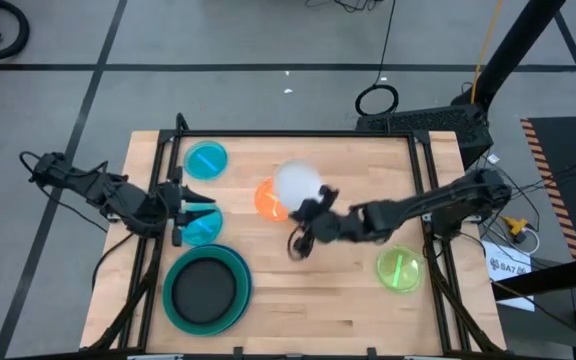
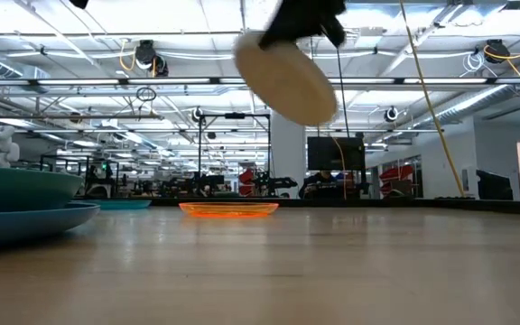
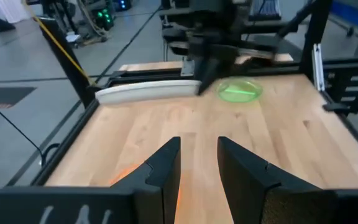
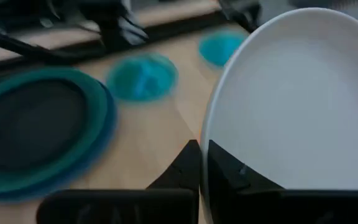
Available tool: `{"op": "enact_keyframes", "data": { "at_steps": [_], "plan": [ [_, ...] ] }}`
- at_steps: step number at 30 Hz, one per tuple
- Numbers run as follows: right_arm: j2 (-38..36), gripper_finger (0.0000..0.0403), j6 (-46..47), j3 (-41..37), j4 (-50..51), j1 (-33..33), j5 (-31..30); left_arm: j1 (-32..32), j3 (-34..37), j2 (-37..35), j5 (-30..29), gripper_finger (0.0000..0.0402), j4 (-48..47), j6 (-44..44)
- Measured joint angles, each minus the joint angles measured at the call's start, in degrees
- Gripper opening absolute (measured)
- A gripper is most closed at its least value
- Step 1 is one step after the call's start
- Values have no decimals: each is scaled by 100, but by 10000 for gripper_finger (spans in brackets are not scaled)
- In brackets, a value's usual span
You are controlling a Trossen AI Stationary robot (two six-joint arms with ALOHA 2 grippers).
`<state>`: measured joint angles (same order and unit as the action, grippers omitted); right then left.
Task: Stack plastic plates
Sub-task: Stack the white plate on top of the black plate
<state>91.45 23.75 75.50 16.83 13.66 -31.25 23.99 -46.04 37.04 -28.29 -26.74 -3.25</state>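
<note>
My right gripper [image 1: 306,218] is shut on the white plate [image 1: 296,183] and holds it in the air above the table's middle. The plate partly covers the orange plate [image 1: 264,200], which lies flat on the wood [image 2: 228,209]. At the near left sits the black plate [image 1: 205,288] inside the teal plate [image 1: 236,262], with the blue one [image 2: 25,224] beneath. Two small cyan plates [image 1: 206,160] [image 1: 205,228] lie on the left. The lime green plate [image 1: 400,268] lies at the right. My left gripper [image 3: 197,167] is open by the nearer cyan plate and touches nothing that I can see. My right gripper pinches the white plate by its rim [image 4: 211,163], one finger on each face. The fingers [image 4: 185,163] reach in from the table's right side. The plate is lifted clear and tilted, its far edge [image 2: 251,50] lower than its near edge [image 2: 319,113].
Black frame rails [image 1: 423,175] run along the table's left, right and far sides. Bare wood [image 1: 308,300] lies between the teal stack and the lime green plate. The room beyond the table holds desks and equipment.
</note>
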Motion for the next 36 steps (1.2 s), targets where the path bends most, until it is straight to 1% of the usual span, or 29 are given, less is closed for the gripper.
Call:
{"op": "enact_keyframes", "data": {
  "at_steps": [2,7,11,18,21,23,26,29,32,36],
  "plan": [
    [371,3,-237,361,-1,197,-80,124,0,-92,-39,113,-87,-135],
    [1501,2,-966,1457,-8,573,-35,449,0,-227,-37,113,-510,-604],
    [2407,2,-1369,2474,-11,739,-23,688,0,-236,-37,113,-566,-699],
    [3637,2,-1671,4204,206,953,394,1086,0,-234,-65,113,-505,-766],
    [4074,2,-1762,4815,246,1017,490,1397,0,-236,-315,113,-331,-801],
    [4331,2,-1799,5173,243,1047,602,1640,0,-236,-365,113,-308,-778],
    [4631,2,-1759,5592,227,1061,627,2026,0,-236,-393,113,-222,-759],
    [4834,2,-1701,5861,197,1050,769,2430,2,-265,-645,113,-114,-717],
    [4952,2,-1719,5946,41,1048,899,2786,2,-275,-959,113,-21,-629],
    [4943,2,-1718,5944,-38,1050,905,3176,2,-314,-1065,113,28,-544]
  ]
}}
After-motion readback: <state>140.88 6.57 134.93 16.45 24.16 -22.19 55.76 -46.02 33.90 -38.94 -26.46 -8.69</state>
